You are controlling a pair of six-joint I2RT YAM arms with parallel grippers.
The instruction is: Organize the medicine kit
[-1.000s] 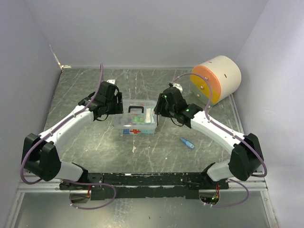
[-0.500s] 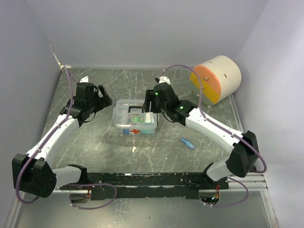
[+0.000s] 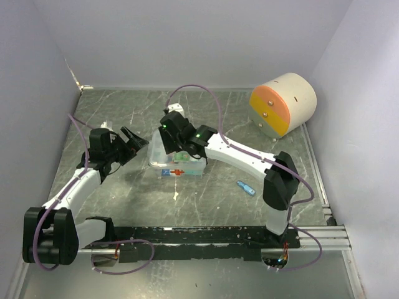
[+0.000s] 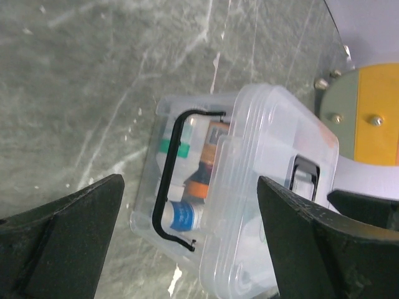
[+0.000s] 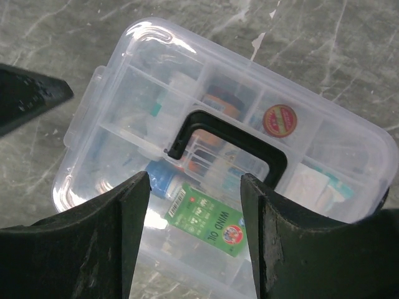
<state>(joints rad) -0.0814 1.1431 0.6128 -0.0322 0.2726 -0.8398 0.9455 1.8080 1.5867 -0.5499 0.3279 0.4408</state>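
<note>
The medicine kit [image 3: 182, 167] is a clear box with a black handle [image 5: 230, 140] on its closed lid and red and blue front markings. Small bottles and a green packet show through the lid. My right gripper [image 3: 176, 149] hovers open just above the lid, its fingers [image 5: 81, 249] on either side of the handle's near end [image 5: 196, 237]. My left gripper [image 3: 138, 144] is open and empty just left of the kit, pointing at its left end [image 4: 187, 249]. The kit also shows in the left wrist view [image 4: 262, 162].
A large cream cylinder with an orange face [image 3: 283, 104] lies at the back right; it also shows in the left wrist view [image 4: 374, 112]. A small blue item [image 3: 245, 187] lies on the table right of the kit. Walls close in both sides.
My right gripper has swung left from the kit's right side to above its lid. My left arm has drawn back to the left, away from the kit. The kit has stayed put.
</note>
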